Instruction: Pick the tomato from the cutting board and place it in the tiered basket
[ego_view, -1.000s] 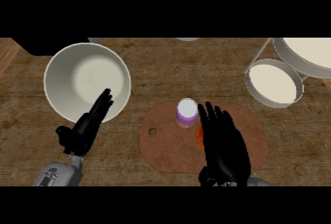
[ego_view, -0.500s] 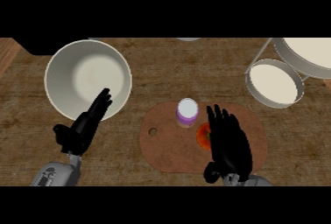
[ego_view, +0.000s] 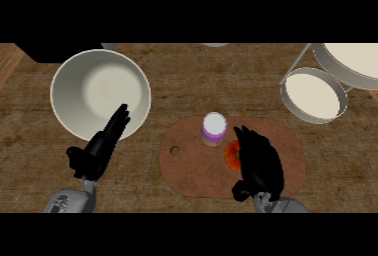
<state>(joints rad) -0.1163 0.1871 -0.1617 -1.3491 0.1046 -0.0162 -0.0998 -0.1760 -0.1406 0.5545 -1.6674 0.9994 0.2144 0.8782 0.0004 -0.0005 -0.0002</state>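
Note:
A red tomato (ego_view: 232, 153) lies on the brown cutting board (ego_view: 192, 175), mostly hidden under my right hand (ego_view: 258, 162). That hand hovers over the tomato with its fingers bent down around it; whether they touch it I cannot tell. A purple cup with a white lid (ego_view: 213, 128) stands on the board just beyond the tomato. The tiered basket (ego_view: 317, 95), two round cream trays in a wire frame, stands at the far right. My left hand (ego_view: 100, 145) rests open at the lower left, fingers pointing up.
A large cream bowl (ego_view: 100, 92) sits at the left, its near rim under the left hand's fingers. A dark object (ego_view: 55, 50) fills the far left corner. Bare wooden counter (ego_view: 207, 75) lies between the bowl and the basket.
My right hand has lowered over the tomato, its fingers curling down. The tomato shows more at the hand's left side. The left hand has hardly moved.

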